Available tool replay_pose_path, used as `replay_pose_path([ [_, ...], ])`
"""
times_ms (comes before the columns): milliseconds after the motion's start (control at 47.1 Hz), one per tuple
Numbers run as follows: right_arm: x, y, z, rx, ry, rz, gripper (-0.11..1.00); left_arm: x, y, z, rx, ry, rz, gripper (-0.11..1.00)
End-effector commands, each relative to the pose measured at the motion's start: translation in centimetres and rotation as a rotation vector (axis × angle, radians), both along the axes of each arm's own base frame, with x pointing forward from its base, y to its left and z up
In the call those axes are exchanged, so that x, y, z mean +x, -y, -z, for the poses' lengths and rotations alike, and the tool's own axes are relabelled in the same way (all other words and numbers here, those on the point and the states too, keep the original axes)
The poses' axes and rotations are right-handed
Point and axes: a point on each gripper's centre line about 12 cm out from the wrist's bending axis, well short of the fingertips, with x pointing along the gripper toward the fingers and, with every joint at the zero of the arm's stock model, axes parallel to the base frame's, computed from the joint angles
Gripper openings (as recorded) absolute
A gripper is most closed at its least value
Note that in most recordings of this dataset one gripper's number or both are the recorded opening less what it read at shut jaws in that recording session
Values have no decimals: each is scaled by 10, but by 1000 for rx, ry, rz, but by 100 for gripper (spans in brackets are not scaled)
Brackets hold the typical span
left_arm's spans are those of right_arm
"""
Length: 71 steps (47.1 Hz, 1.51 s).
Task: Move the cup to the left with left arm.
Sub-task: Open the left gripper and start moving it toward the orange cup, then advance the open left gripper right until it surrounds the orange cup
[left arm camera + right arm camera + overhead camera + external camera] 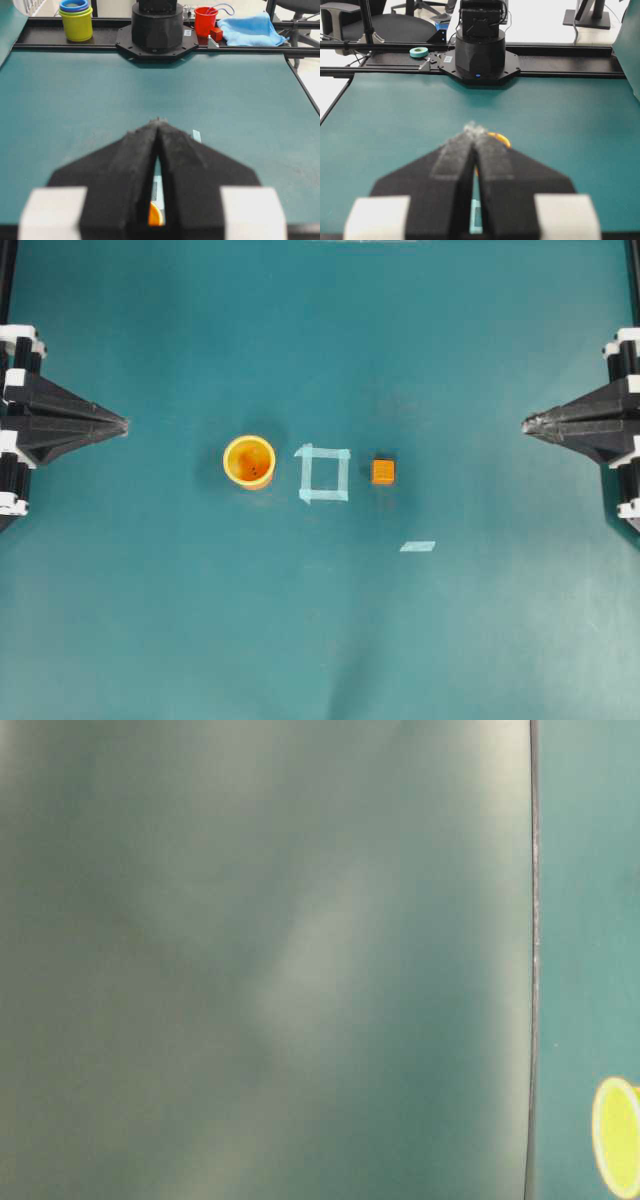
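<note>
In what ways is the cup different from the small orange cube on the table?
The cup is round and open at the top, while the orange cube is square and closed. The cup looks clearly larger than the cube. The cup stands left of the tape square, nearer the left gripper; the cube sits right of it. Both are orange, rest on the green table, and are untouched.

The cup (249, 461), small and round, orange-yellow with a yellow rim and a darker orange inside, is seen upright on the teal bench (320, 640), just left of the overhead frame's centre. The left arm (30, 420), black with white clips, is placed at the left edge, its pointed pincer (122, 425) closed, well apart from the cup.
</note>
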Motion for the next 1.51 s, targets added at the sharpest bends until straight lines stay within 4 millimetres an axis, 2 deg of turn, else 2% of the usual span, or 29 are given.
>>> replay_pose_path([
  [0, 4, 0, -14, 1, 31, 0, -1, 3, 0, -6, -5, -5, 1, -1],
  [361, 7, 0, -14, -1, -29, 0, 0, 5, 0, -3, -14, -32, 0, 0],
  [658, 7, 0, -14, -1, -31, 0, 0, 19, 0, 19, -14, -130, -1, 2],
  [764, 7, 0, -14, 0, -32, 0, 0, 23, 0, 25, -13, -158, -1, 10],
  [955, 8, 0, -16, -1, -29, 0, 0, 28, 0, 35, -3, -202, -1, 37],
  [1040, 8, 0, -16, -1, -28, 1, 0, 29, 0, 40, 6, -221, 0, 53],
  [1104, 8, 0, -16, -1, -28, 0, 0, 31, 0, 43, 11, -235, 0, 58],
  [1486, 8, 0, -19, -1, -20, 0, 0, 45, -2, 80, 16, -425, -7, 66],
])
